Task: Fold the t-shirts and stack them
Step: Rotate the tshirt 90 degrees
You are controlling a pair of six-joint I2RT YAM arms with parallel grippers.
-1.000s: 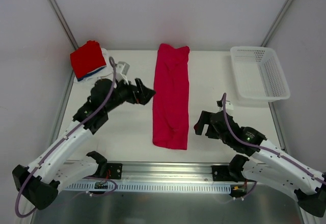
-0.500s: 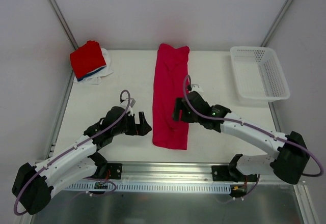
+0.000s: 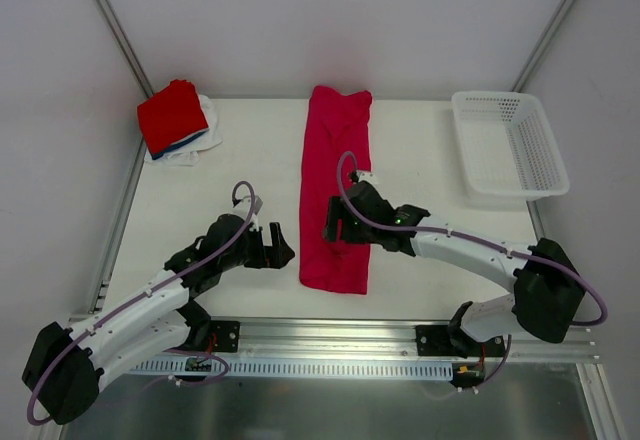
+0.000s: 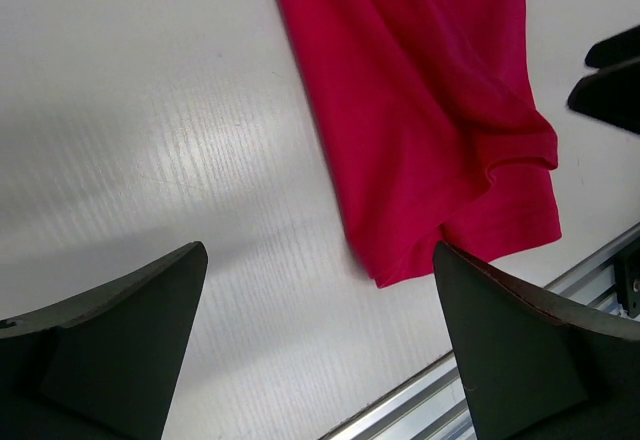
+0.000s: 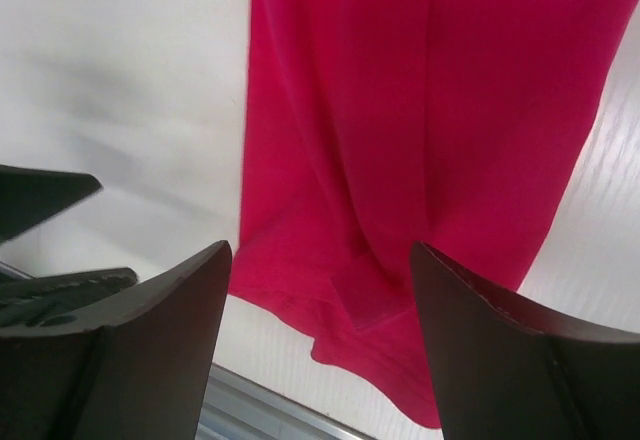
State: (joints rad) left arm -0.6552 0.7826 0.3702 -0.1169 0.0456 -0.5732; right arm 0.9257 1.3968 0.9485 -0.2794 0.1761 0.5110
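t-shirt (image 3: 336, 200) centre, stack (image 3: 172, 116) far left; basket (image 3: 500, 97) far right

I can pass freely either side of the crimson-pink shirt (image 3: 338, 160); folded stack (image 3: 175, 118) and basket (image 3: 508, 145) block the far corners.

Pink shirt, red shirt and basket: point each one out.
Pink shirt (image 3: 337, 150), top view, middle of the long strip.
Red shirt (image 3: 172, 115), top view, its top face.
Basket (image 3: 508, 145), top view, mesh floor.

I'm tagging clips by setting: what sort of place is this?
Probably a robot lab cell: white table boxed in by plain walls, metal mounting rail along its near edge, with t-shirts and a basket on it.
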